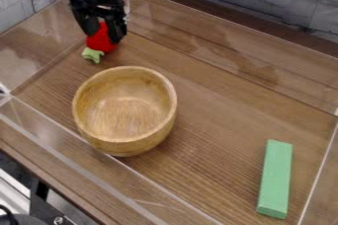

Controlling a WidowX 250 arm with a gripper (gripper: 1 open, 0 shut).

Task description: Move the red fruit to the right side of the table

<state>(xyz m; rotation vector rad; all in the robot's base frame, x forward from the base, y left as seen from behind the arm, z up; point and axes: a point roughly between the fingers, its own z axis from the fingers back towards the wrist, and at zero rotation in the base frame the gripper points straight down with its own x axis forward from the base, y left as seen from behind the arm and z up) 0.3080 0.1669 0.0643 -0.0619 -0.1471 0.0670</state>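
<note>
One red fruit is at the upper left of the frame, with the claw open around it, and all carrying rightward remains.

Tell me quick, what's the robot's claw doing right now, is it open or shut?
Gripper: open, its jaws around the red fruit but not closed on it.

red fruit, light green cap toward the near side, seemingly upper left on the brown wood-grain table
</note>
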